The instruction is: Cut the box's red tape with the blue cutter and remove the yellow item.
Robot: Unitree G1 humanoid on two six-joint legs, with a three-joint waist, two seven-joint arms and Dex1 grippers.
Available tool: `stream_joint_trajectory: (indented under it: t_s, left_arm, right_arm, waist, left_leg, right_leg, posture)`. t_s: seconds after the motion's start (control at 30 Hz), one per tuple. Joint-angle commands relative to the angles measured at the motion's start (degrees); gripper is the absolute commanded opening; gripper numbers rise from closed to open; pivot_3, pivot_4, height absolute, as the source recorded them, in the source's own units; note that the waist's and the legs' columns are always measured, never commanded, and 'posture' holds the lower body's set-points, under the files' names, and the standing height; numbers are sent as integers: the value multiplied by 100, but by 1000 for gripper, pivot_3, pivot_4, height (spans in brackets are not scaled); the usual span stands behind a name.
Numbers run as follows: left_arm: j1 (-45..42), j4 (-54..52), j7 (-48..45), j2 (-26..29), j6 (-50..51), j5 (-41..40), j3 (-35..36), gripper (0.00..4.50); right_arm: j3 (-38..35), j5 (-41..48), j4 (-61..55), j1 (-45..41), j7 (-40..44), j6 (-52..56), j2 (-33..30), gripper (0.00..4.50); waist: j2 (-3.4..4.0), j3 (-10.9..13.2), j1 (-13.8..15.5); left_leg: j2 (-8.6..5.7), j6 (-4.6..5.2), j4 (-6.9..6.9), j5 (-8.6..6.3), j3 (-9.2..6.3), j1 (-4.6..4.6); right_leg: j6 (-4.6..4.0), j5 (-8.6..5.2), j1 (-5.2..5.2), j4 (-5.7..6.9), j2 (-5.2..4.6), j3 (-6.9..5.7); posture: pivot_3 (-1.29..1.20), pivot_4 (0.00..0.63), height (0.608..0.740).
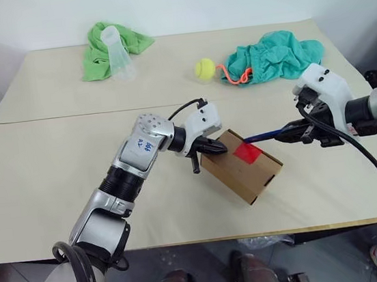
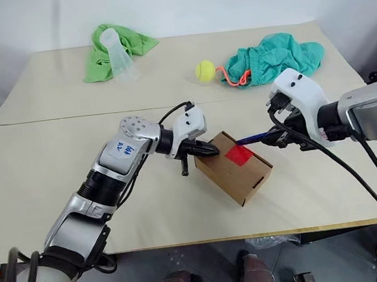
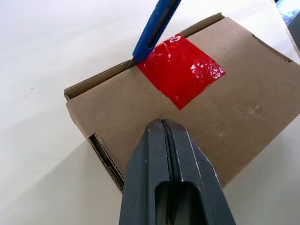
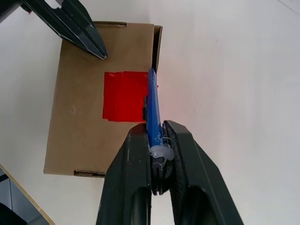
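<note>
The right hand [image 4: 157, 150] has its 2 fingers clamped on the rear end of the blue cutter [image 4: 153, 105], which reaches out ahead of it with the tip resting at the edge of the red tape [image 4: 124, 96], right where the flap meets the side wall of the box [image 1: 241, 166]. Across the box from it, the left hand [image 3: 166, 136] has its 2 fingers pressed fully together with nothing between them, the tips set down on the cardboard lid just short of the tape, apparently bracing the box in place on the counter [image 1: 55, 178]. The tape looks whole and flat, with no slit visible, and the flaps are down, so the cut seems to be only at its start. The yellow item is presumably inside the closed box. Judging by this, picking up the cutter and steadying the box are done; what is left is slicing the tape, lifting the flap and taking the item out. Well beyond both hands, on the far half of the counter, lie a tennis ball [image 1: 204, 69] beside a teal cloth [image 1: 278, 54] with an orange cord [image 1: 236, 77], and farther off a green cloth [image 1: 102, 52] with a clear plastic cup [image 1: 118, 53] on it.
</note>
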Motion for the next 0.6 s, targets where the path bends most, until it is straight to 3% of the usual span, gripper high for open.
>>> stream_joint_trajectory:
  t_s: [0.03,0.6]
  left_arm:
    - [229,226,80,20,190,283,-263,0]
    - [204,306,103,10,173,297,-248,0]
  right_arm:
    - [197,243,-64,28,280,134,-241,144]
    - [324,271,-221,77,823,134,-762,144]
  waist:
    - [0,0,5]
    - [0,0,31]
  left_leg:
    - [0,0,0,0,0,0]
    - [3,-2,0,-4,0,0]
  right_leg:
    - [0,0,0,0,0,0]
    - [0,0,0,-5,-1,1]
  posture:
    - [0,150,740]
    - [0,150,740]
